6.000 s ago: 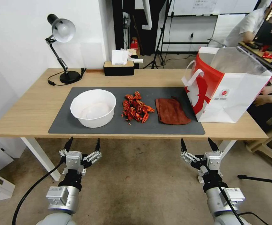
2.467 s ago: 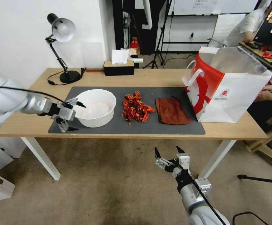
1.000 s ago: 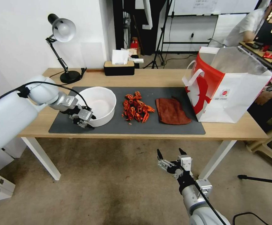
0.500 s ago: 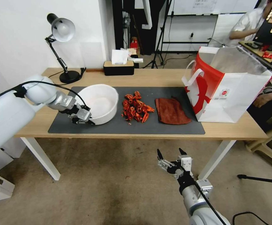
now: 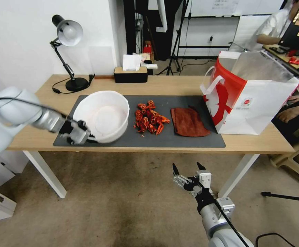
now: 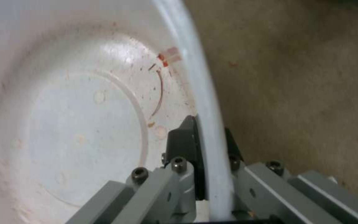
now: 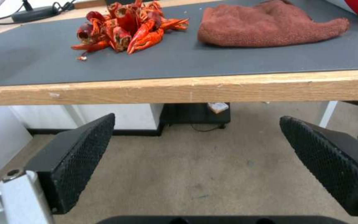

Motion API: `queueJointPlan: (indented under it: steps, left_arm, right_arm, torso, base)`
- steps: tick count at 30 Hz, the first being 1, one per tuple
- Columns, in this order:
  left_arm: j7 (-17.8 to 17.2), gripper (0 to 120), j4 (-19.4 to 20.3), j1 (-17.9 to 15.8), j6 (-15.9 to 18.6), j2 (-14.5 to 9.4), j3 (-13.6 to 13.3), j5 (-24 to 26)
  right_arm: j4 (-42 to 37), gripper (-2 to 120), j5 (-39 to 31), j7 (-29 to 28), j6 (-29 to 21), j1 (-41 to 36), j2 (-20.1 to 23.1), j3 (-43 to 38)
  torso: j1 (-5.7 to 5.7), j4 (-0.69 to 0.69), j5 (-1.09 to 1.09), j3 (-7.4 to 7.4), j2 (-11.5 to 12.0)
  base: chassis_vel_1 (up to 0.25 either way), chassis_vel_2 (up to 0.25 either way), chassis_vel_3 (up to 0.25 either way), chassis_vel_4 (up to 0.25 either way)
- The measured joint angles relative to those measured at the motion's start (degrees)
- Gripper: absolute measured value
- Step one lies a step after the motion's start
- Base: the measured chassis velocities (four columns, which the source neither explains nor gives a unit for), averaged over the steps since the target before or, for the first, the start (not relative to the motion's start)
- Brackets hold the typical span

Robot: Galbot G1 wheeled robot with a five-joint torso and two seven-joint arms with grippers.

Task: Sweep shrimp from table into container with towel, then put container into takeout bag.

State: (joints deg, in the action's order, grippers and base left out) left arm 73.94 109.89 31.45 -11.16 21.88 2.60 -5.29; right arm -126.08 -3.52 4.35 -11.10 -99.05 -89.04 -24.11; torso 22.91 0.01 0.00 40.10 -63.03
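Container: round, white, tilted, over the counter's near-left edge, rim clamped by left pincer. Its base is visible. Right pincer wide, in front of the counter edge.

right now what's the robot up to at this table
The left gripper has its jaws clamped on the rim of the white bowl, holding it tilted at the near edge of the table. The shrimp and the red towel lie untouched on the grey mat. The right gripper hangs open in front of the table. The takeout bag stands open at the right.
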Motion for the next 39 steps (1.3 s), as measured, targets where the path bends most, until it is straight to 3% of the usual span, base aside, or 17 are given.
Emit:
queueJointPlan:
  steps: [1, 2, 3, 5, 15, 17, 18, 20, 21, 23, 24, 26, 28, 29, 30, 35, 39]
  left_arm:
    - [0.0, 0, 0.0, 0.0, 0.0, 0.0, 0.0, 0.0]
    - [0.38, 0, 2.1, 3.42, -1.62, -0.48, 1.93, -1.49]
    - [0.38, 0, 2.1, 3.42, -1.62, -0.48, 1.93, -1.49]
    - [1.04, 0, 6.11, 8.84, -3.57, -1.36, 4.02, -2.47]
    - [5.41, 0, 15.05, 14.26, -6.43, -0.41, 5.51, -3.38]
    - [6.98, 0, 17.38, 18.33, -9.3, 0.25, 5.62, -7.18]
    - [6.98, 0, 17.38, 18.33, -9.3, 0.25, 5.62, -7.18]
    - [7.78, 0, 18.08, 23.47, -10.56, 1.33, 5.65, -10.43]
    - [7.78, 0, 18.08, 23.47, -10.56, 1.33, 5.65, -10.43]
    - [7.93, 0, 16.36, 27.4, -11.56, 3.89, 5.34, -13.65]
    - [7.93, 0, 16.36, 27.4, -11.56, 3.89, 5.34, -13.65]
    - [7.92, 0, 12.16, 28.59, -12.78, 7.1, 4.47, -17.3]
    - [7.83, 0, 9.63, 28.44, -13.58, 8.6, 3.88, -18.73]
    - [7.29, 0, 6.34, 27.54, -14.73, 10.38, 2.95, -20.6]
    - [7.29, 0, 6.34, 27.54, -14.73, 10.38, 2.95, -20.6]
    - [5.7, 0, -2.57, 22.29, -16.88, 14.57, -0.14, -24.0]
    - [3.58, 0, -5.68, 19.82, -16.91, 15.96, -2.72, -24.21]
  right_arm:
    - [0.0, 100, 0.0, 0.0, 0.0, 0.0, 0.0, 0.0]
    - [0.09, 100, 0.0, 0.0, 0.0, 0.19, -0.06, 0.01]
    - [0.09, 100, 0.0, 0.0, 0.0, 0.19, -0.06, 0.01]
    - [0.08, 100, 0.04, 0.0, 0.0, 0.55, -0.17, 0.04]
    - [-0.27, 100, 0.09, -0.15, 0.0, 0.32, 0.26, -0.66]
    - [-0.83, 100, 0.1, -0.15, 0.0, 0.1, 0.34, -0.97]
    - [-0.83, 100, 0.1, -0.15, 0.0, 0.1, 0.34, -0.97]
    - [-1.31, 100, 0.1, -0.15, 0.0, -0.01, 0.34, -1.1]
    - [-1.31, 100, 0.1, -0.15, 0.0, -0.01, 0.34, -1.1]
    - [-1.69, 100, 0.1, -0.15, 0.0, -0.16, 0.29, -1.19]
    - [-1.69, 100, 0.1, -0.15, 0.0, -0.16, 0.29, -1.19]
    - [-2.21, 100, 0.1, -0.16, 0.0, -0.52, 0.3, -1.2]
    - [-2.56, 100, 0.1, -0.16, 0.0, -0.66, 0.31, -1.23]
    - [-3.18, 100, 0.1, -0.16, 0.0, -0.86, 0.29, -1.28]
    - [-3.18, 100, 0.1, -0.16, 0.0, -0.86, 0.29, -1.28]
    - [-5.26, 100, -0.57, -0.12, 0.0, -1.82, 0.38, -1.25]
    - [-6.43, 100, -1.58, -0.04, 0.5, -2.06, 0.63, -1.24]
  torso:
    - [0.0, 0.0, 0.0, 0.0, 0.0]
    - [0.0, 0.01, -0.01, 0.0, 0.0]
    - [0.0, 0.01, -0.01, 0.0, 0.0]
    - [0.0, 0.0, -0.01, 0.0, 0.0]
    - [0.0, -0.02, 0.01, 0.01, 0.0]
    - [0.0, -0.02, 0.0, 0.01, 0.0]
    - [0.0, -0.02, 0.0, 0.01, 0.0]
    - [0.0, 0.01, 0.0, 0.0, 0.0]
    - [0.0, 0.01, 0.0, 0.0, 0.0]
    - [0.0, 0.01, 0.01, 0.0, 0.0]
    - [0.0, 0.01, 0.01, 0.0, 0.0]
    - [0.0, 0.0, 0.0, 0.01, 0.0]
    - [0.0, -0.01, 0.0, 0.01, 0.0]
    - [0.0, 0.0, -0.01, 0.01, 0.0]
    - [0.0, 0.0, -0.01, 0.01, 0.0]
    - [0.0, -0.02, 0.0, 0.01, 0.01]
    - [0.01, -0.01, 0.0, 0.01, 0.01]
  base:
    - [0.0, 0.0, 0.0, 0.0]
    - [0.0, 0.0, 0.0, 0.0]
    - [0.0, 0.0, 0.0, 0.0]
    - [0.0, 0.0, 0.0, 0.0]
    - [0.0, 0.0, 0.0, 0.0]
    - [0.0, 0.0, 0.0, 0.0]
    - [0.0, 0.0, 0.0, 0.0]
    - [0.0, 0.0, 0.0, 0.0]
    - [0.0, 0.0, 0.0, 0.0]
    - [0.0, 0.0, 0.0, 0.0]
    - [0.0, 0.0, 0.0, 0.0]
    - [0.0, 0.0, 0.0, 0.0]
    - [0.0, 0.0, 0.0, 0.0]
    - [0.0, 0.0, 0.0, 0.0]
    - [0.0, 0.0, 0.0, 0.0]
    - [0.0, 0.0, 0.0, 0.0]
    - [0.0, 0.0, 0.0, 0.0]
